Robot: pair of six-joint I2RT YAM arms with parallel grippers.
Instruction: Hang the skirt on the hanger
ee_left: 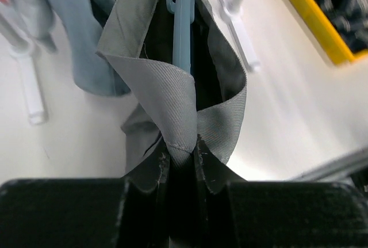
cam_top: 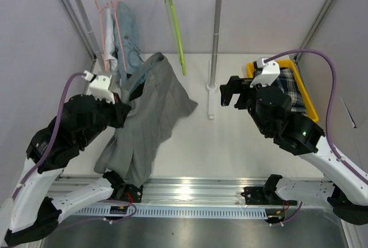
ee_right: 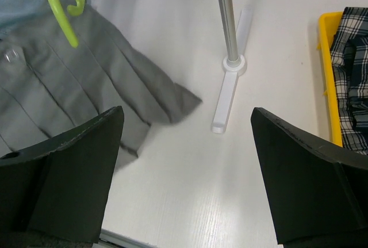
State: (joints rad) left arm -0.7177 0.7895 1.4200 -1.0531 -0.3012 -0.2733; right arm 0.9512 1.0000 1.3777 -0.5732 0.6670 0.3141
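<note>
Left jaws clamped shut on folded waistband of grey skirt, blue hanger standing up inside fabric loop. Skirt held up at left side of bench, rest hanging free above it, beside rack, just below denim garment. Green hanger hangs on rail. Right jaws spread wide, holding nothing, above bench near rack foot. Yellow tray with plaid cloth at far right.

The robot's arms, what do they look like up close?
Left arm and right arm alike: chunky black joints, white links, a white box at the wrist, a trailing lilac cable. The right gripper has broad, flat black fingers.
</note>
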